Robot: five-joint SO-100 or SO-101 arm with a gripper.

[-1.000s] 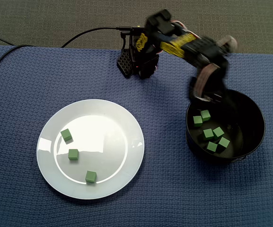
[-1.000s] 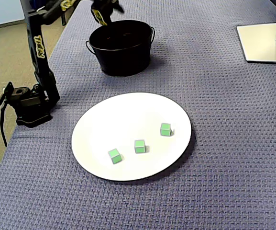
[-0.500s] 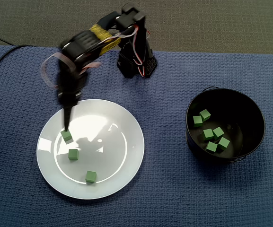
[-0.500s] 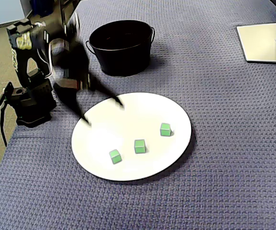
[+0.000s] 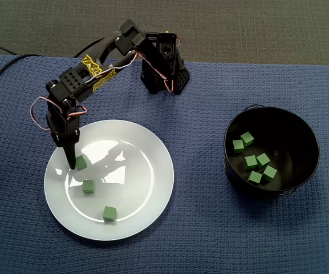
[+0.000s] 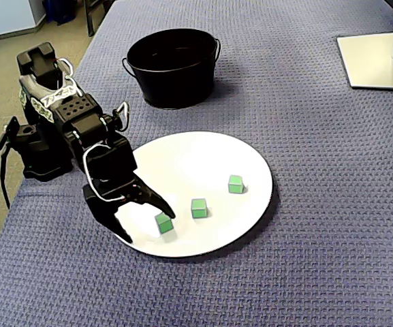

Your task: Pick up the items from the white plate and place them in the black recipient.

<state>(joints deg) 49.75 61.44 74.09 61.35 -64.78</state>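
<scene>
**Target.** The nearest green cube (image 5: 80,164) lies on the white plate (image 5: 147,148), at about 10 o'clock from the plate's centre in the fixed view from above. Two more cubes lie on the same plate, one (image 5: 88,186) near 8 o'clock and one (image 5: 109,213) at 6 o'clock.

**Fingers.** The fingers (image 6: 156,203) are spread apart and lowered to the plate. In the angled fixed view they stand on either side of the nearest cube. They hold nothing, and I see no pinch on it yet.

**Change noted.** A second ago the arm hung over the black bucket (image 5: 309,142). Since then it has swung across and dropped onto the plate. The count on the plate stays at three, and no cube has shifted.

**Surroundings.** The bucket stands at 3 o'clock from the plate, well apart from it, with several green cubes inside. The arm's base (image 5: 164,68) sits at 12 o'clock on the blue-covered worktop (image 5: 198,240).

**Assessment.** A new pick is beginning. The job looks well past half done, with three cubes left. The next move appears to be closing squarely on the cube, because a skewed squeeze could send it skidding over the glossy plate.
</scene>
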